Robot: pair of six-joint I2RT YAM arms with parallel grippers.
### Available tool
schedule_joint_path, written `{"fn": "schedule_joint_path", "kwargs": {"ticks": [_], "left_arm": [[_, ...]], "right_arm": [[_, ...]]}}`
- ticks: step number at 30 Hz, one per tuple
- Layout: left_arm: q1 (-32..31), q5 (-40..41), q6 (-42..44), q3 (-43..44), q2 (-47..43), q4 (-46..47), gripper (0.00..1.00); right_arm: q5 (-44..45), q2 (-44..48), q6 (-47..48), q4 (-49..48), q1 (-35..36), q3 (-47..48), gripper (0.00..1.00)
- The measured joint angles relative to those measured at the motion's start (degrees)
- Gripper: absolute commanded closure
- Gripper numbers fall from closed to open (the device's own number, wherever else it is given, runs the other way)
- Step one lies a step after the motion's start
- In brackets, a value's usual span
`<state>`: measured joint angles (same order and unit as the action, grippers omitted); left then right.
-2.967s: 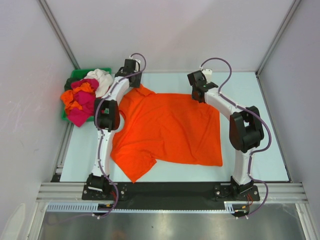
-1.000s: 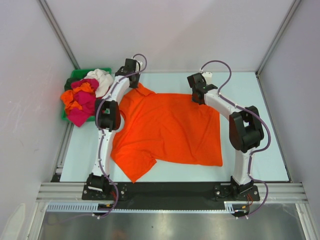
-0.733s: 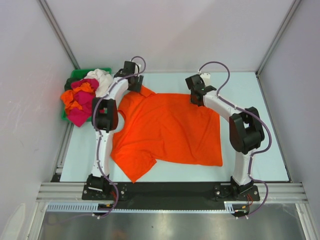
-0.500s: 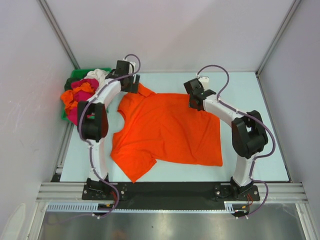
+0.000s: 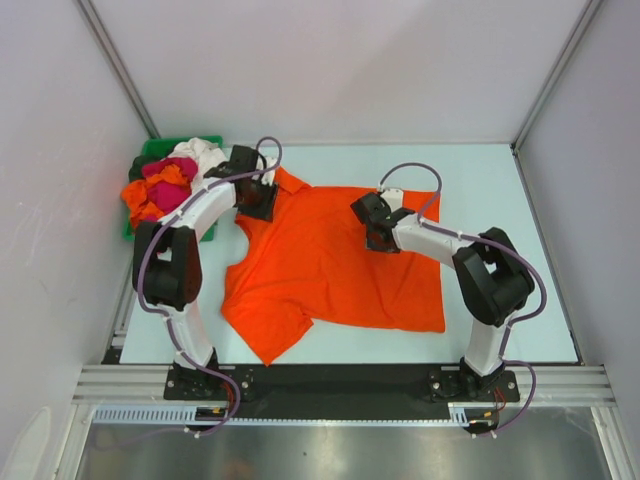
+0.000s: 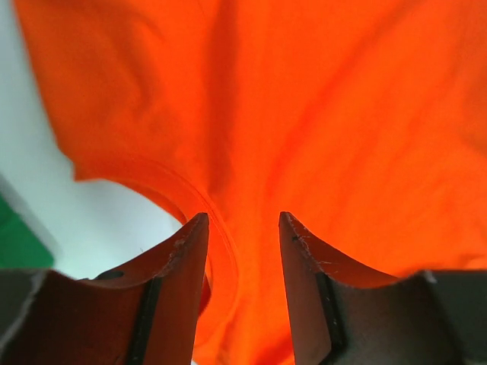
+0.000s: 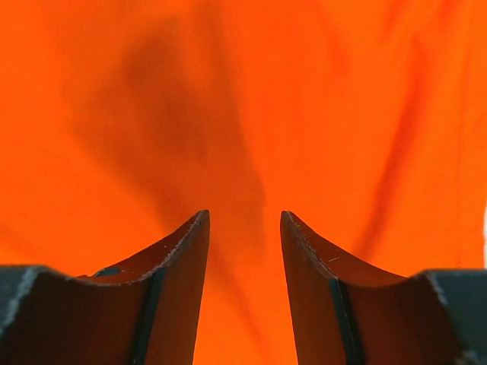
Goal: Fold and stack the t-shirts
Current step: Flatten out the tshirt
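Note:
A bright orange t-shirt (image 5: 335,265) lies spread flat on the pale table, one sleeve toward the near left. My left gripper (image 5: 259,203) hovers open over its far left part by the curved neck hem (image 6: 183,194); orange cloth lies under the gap between the left fingertips (image 6: 242,220), not pinched. My right gripper (image 5: 377,236) hovers open over the shirt's upper middle. The right wrist view shows only orange cloth (image 7: 243,99) under the open right gripper (image 7: 243,217). More shirts, magenta (image 5: 176,168), orange (image 5: 140,195) and white (image 5: 205,150), are piled at the far left.
The green plastic bin (image 5: 152,150) holding the pile stands at the table's far left corner; a sliver of it shows in the left wrist view (image 6: 17,237). Bare table (image 5: 500,180) lies right of the shirt. Frame posts and grey walls enclose the table.
Both grippers moved from the shirt's far edge toward me. The left one rose and swung nearer over the neck area; the right one moved left and nearer over the shirt's middle. The shirt lies as before.

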<state>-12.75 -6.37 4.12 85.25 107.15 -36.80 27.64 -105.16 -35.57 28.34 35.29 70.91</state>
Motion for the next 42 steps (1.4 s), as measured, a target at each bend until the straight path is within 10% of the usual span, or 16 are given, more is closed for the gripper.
{"fn": "schedule_joint_path", "kwargs": {"ticks": [42], "left_arm": [[-8.59,-1.2,3.96,-10.88,3.98,-14.97,0.71]], "right_arm": [[-0.59,6.97,-12.22,-8.66,2.12,-16.55,0.53]]}}
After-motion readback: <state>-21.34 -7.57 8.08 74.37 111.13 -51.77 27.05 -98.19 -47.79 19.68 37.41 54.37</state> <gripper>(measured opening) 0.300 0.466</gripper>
